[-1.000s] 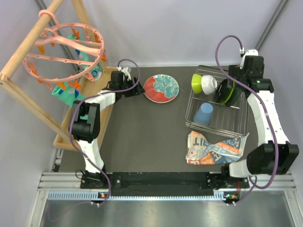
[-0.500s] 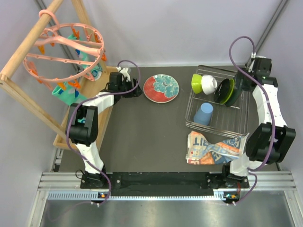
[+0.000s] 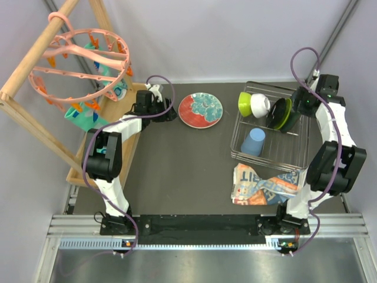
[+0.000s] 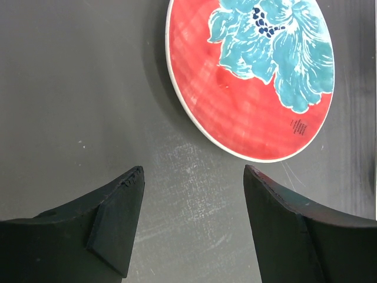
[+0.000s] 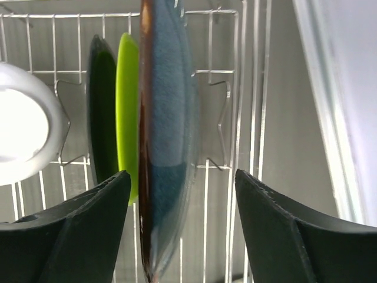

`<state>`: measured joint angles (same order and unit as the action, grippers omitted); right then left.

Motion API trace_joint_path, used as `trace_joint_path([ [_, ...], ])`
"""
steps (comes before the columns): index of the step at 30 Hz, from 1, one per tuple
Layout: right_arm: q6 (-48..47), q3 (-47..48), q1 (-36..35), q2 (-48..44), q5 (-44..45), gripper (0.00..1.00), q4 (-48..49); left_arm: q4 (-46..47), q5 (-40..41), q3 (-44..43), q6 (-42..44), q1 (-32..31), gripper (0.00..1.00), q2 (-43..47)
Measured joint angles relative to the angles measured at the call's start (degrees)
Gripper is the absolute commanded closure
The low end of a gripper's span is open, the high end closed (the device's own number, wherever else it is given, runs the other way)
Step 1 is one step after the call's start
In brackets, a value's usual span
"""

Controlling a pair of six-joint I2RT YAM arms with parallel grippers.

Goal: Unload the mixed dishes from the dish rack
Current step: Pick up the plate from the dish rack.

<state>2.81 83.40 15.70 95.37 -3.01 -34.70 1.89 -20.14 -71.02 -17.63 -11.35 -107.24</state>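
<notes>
The wire dish rack (image 3: 270, 161) stands at the right. It holds a lime-green bowl (image 3: 245, 104), a small white bowl (image 3: 260, 105), a light blue cup (image 3: 254, 141) and plates standing on edge (image 3: 279, 113). My right gripper (image 3: 301, 108) is open at the rack's far right end. In the right wrist view the dark teal plate (image 5: 168, 118) stands between its open fingers (image 5: 182, 183), untouched, beside a lime-green plate (image 5: 126, 112) and the white bowl (image 5: 23, 127). The white-rimmed red plate (image 3: 201, 109) lies on the table. My left gripper (image 3: 169, 113) is open and empty just left of this plate (image 4: 250, 76).
A crumpled printed packet (image 3: 265, 184) lies just in front of the rack. A wooden frame with a pink ring of clips (image 3: 82, 59) stands at the far left. A grey wall runs close to the rack's right side (image 5: 347, 88).
My right arm has come down at the rack's far right end, with the wrist turned toward the standing plates. The left arm has hardly moved.
</notes>
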Motion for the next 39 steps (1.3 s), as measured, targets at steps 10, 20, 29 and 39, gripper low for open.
trace_joint_path([
  [10,1.09,-0.02,0.33,1.49,-3.02,0.39,1.33,0.02,-0.96,0.0,0.02,0.0,0.28,0.0],
  [20,1.25,-0.02,0.33,1.7,-4.04,0.53,2.54,0.28,-1.68,0.44,-0.09,0.0,0.28,0.0],
  [29,0.35,-0.02,0.37,2.97,-4.24,0.61,2.84,0.52,-2.01,0.44,-0.2,0.0,0.28,0.0],
  [39,0.31,-0.04,0.72,2.95,-2.08,0.85,2.97,0.68,-2.64,0.55,-0.24,0.0,0.28,0.0],
])
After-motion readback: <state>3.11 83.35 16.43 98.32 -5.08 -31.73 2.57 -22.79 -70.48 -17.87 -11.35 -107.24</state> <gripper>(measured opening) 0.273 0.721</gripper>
